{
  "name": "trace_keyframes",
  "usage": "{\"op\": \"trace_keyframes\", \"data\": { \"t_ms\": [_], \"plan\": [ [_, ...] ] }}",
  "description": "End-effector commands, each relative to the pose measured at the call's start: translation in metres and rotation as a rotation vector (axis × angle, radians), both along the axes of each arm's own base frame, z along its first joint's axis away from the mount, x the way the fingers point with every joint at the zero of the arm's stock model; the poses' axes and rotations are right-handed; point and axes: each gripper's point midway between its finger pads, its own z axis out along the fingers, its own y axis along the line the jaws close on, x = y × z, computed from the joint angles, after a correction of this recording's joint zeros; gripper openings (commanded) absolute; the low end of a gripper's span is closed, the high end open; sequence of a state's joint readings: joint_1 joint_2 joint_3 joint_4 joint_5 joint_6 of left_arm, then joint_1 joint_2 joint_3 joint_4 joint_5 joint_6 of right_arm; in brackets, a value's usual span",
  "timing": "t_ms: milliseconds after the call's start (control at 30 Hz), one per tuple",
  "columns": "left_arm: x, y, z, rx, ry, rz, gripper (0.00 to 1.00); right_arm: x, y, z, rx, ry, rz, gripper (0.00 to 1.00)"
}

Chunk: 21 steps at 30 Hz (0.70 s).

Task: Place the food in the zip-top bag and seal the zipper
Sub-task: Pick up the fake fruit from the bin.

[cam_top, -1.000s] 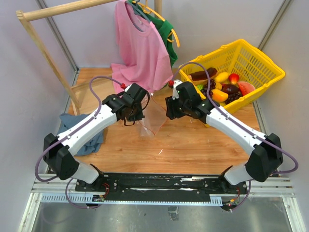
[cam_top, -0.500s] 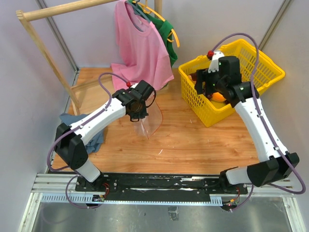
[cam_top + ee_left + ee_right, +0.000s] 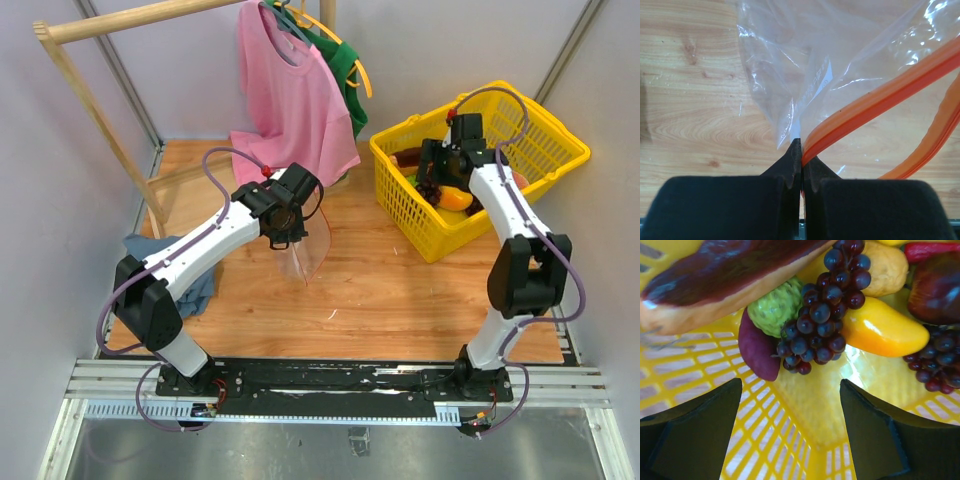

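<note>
My left gripper [image 3: 287, 232] is shut on the zip-top bag [image 3: 305, 250], pinching its red-orange zipper [image 3: 875, 100] at one end and holding the clear bag hanging above the table; the bag's mouth gapes open. My right gripper [image 3: 432, 182] is open and empty inside the yellow basket [image 3: 540, 135], just above the food. In the right wrist view a bunch of dark purple grapes [image 3: 822, 315] lies ahead of the open fingers [image 3: 700, 432], with a green bumpy fruit [image 3: 771, 307], an orange-yellow mango [image 3: 882, 330], a purple eggplant-like piece [image 3: 757, 351] and a long dark red and tan piece [image 3: 715, 280] around it.
A pink shirt [image 3: 290, 95] and a green garment hang from a wooden rack [image 3: 90, 110] at the back. A blue-grey cloth [image 3: 160, 265] lies at the table's left. The basket's mesh walls surround my right gripper. More grapes [image 3: 935, 360] lie at the right.
My right arm swung from beside the bag over to the basket and has lowered into it. My left gripper keeps holding the bag, nearly still.
</note>
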<state>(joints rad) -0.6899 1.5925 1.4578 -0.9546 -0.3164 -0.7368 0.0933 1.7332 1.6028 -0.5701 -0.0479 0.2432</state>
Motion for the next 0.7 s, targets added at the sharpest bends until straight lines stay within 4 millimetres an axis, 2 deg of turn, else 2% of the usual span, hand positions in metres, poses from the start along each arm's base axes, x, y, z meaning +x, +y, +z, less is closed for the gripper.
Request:
{"op": "trace_keyframes", "data": {
  "t_ms": [0,167,300,500,567,667],
  "plan": [
    [0.006,-0.004,0.007,-0.003,-0.027,-0.006,0.00,0.028,-0.003,-0.031,0.062,-0.011,-0.097,0.80],
    [0.006,-0.009,0.004,-0.013,-0.016,-0.029,0.00,0.045,-0.004,-0.085,0.105,0.044,-0.150,0.79],
    [0.006,-0.008,0.004,-0.009,-0.018,-0.035,0.00,0.052,0.002,-0.118,0.139,0.091,-0.117,0.66],
    [0.006,-0.008,0.003,-0.011,-0.017,-0.039,0.00,0.047,-0.005,-0.148,0.145,0.135,-0.131,0.54],
    [0.006,-0.009,0.003,-0.015,-0.017,-0.041,0.00,0.043,-0.007,-0.154,0.149,0.158,-0.124,0.44],
    [0.005,-0.009,0.003,-0.012,-0.014,-0.042,0.00,0.037,-0.009,-0.151,0.153,0.155,-0.108,0.26]
  ]
}}
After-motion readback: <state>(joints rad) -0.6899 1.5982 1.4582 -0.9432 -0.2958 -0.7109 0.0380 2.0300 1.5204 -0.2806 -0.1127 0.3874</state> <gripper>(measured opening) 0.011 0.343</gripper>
